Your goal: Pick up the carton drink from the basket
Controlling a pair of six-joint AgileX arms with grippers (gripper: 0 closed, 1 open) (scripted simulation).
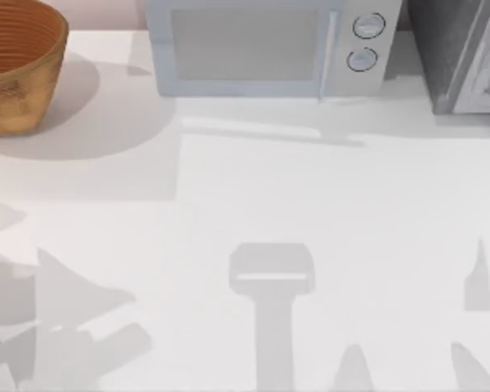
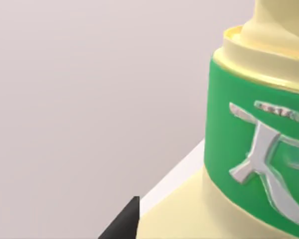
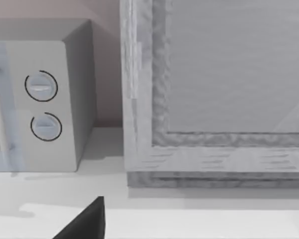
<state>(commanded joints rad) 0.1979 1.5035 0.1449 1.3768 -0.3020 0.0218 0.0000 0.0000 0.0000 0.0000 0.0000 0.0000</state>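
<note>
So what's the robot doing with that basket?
Nothing much is happening yet. The basket sits at the far left corner of the table, left of the white microwave, and nothing is reaching into it. The left wrist view shows a pale yellow container with a green label up close, with a dark fingertip of the left gripper beside it. The right wrist view faces the microwave's two dials and a grey framed box. Picking up the drink has not started.

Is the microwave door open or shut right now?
Shut. In the top view the microwave has its door flush with the front beside the two round knobs, and no panel swings out over the table.
</note>
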